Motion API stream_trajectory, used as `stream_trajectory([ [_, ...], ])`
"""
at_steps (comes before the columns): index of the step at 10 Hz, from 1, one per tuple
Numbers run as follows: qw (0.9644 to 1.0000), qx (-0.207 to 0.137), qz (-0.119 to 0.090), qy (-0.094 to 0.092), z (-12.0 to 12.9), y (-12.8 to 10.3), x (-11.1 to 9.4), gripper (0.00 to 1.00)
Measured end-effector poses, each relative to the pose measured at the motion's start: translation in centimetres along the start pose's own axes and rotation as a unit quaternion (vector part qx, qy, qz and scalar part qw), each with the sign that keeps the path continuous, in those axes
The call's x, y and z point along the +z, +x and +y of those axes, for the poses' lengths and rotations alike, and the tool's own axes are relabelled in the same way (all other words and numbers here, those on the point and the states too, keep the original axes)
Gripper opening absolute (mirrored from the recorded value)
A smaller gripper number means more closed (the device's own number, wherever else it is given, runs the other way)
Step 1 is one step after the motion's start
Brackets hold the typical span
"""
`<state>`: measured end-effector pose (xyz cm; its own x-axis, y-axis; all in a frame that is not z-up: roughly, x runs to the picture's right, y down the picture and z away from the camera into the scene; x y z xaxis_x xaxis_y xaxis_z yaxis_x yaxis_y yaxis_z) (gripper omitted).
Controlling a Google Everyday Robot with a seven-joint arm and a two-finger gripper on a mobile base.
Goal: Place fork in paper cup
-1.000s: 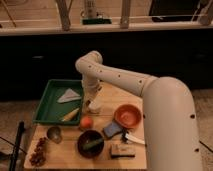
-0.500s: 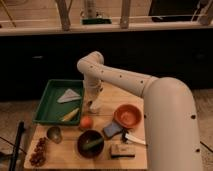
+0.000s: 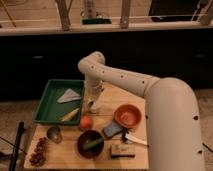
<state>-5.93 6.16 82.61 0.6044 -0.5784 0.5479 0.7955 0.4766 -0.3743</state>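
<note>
My gripper (image 3: 93, 104) hangs straight down from the white arm over the wooden table (image 3: 141, 95), just right of the green tray (image 3: 46, 107) and above the small orange fruit (image 3: 86, 122). A pale round shape right under its tip looks like the paper cup (image 3: 93, 108), mostly hidden by the gripper. I cannot make out the fork anywhere; it is hidden or too thin to see.
The tray holds a grey triangular piece (image 3: 68, 95) and a yellow item (image 3: 70, 115). In front stand an orange bowl (image 3: 127, 116), a dark brown bowl (image 3: 90, 143), a small grey cup (image 3: 54, 133), a white-bladed tool (image 3: 134, 139), a brown block (image 3: 121, 151) and reddish bits (image 3: 37, 151).
</note>
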Motion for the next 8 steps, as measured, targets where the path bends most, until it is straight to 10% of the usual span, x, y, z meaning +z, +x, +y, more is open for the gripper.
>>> stream_trajectory([
  [6,1.0000,0.002,0.005,-0.005,0.32,-0.46,-0.45,0.74],
  [8,1.0000,0.001,0.007,-0.006,0.33,-0.66,-0.48,0.80],
])
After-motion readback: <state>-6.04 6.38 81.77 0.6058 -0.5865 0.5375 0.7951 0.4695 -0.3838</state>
